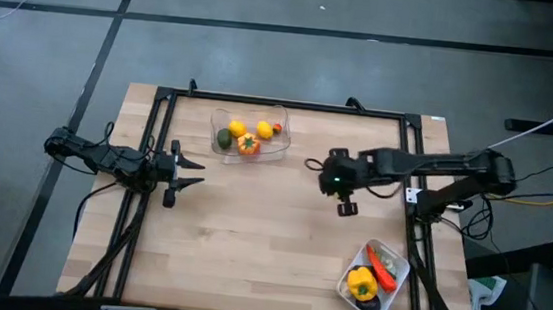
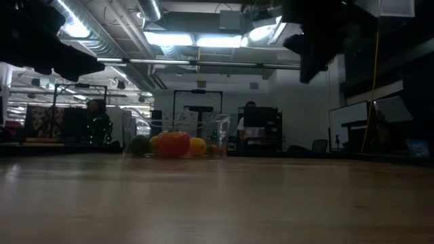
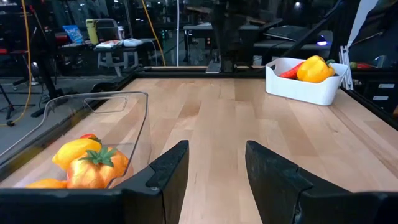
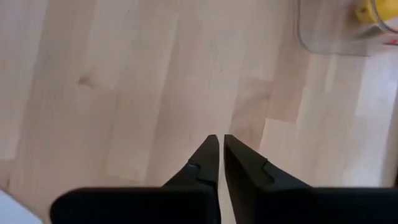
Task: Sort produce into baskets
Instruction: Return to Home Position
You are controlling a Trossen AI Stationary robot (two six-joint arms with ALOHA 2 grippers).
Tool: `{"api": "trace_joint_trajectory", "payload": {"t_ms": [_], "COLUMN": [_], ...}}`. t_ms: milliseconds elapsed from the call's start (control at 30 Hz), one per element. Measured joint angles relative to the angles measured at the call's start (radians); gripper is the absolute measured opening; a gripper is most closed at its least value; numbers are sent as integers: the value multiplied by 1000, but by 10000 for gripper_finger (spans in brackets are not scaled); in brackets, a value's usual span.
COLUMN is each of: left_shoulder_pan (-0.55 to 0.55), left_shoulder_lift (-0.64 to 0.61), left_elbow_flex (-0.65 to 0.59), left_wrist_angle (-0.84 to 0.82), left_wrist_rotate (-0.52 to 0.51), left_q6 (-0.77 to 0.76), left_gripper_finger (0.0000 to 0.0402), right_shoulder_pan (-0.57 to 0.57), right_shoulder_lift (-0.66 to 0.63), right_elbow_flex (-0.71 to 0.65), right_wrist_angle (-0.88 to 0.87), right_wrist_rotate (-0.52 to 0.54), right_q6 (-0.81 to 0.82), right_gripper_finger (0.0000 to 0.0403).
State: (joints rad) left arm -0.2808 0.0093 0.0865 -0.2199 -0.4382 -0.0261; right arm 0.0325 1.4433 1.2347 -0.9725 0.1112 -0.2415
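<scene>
The clear plastic tub (image 1: pixel 249 133) stands at the table's far middle with yellow lemons, an orange tomato (image 1: pixel 248 145), a green piece and a small red one in it. The white tray (image 1: pixel 377 279) stands near the right front with a yellow pepper (image 1: pixel 363 283), a red carrot-like piece (image 1: pixel 380 264) and a dark piece. My left gripper (image 1: pixel 195 173) is open and empty, left of centre, level, pointing toward the table's right. My right gripper (image 4: pixel 220 144) is shut and empty, above the bare table right of centre, pointing down.
A black frame rail (image 1: pixel 291 104) runs around the tabletop. Bare wood lies between the two grippers and along the front of the table. In the low view the room behind the table shows desks and a person (image 2: pixel 249 125) far off.
</scene>
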Motion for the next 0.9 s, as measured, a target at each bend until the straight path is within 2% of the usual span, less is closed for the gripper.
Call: {"api": "trace_joint_trajectory", "payload": {"t_ms": [333, 533, 667, 900], "left_shoulder_pan": [0, 0, 0, 0], "left_shoulder_lift": [0, 0, 0, 0], "left_elbow_flex": [0, 0, 0, 0], "left_wrist_angle": [0, 0, 0, 0], "left_wrist_rotate": [0, 0, 0, 0], "left_q6": [0, 0, 0, 0], "left_gripper_finger": [155, 155, 155, 155], "right_shoulder_pan": [-1, -1, -1, -1], "right_shoulder_lift": [-313, -466, -568, -753], "right_elbow_flex": [-540, -804, -919, -1028], "right_wrist_angle": [598, 894, 996, 1035], "right_wrist_rotate": [0, 0, 0, 10], "right_q6": [63, 115, 158, 167], "right_gripper_finger": [15, 10, 10, 10]}}
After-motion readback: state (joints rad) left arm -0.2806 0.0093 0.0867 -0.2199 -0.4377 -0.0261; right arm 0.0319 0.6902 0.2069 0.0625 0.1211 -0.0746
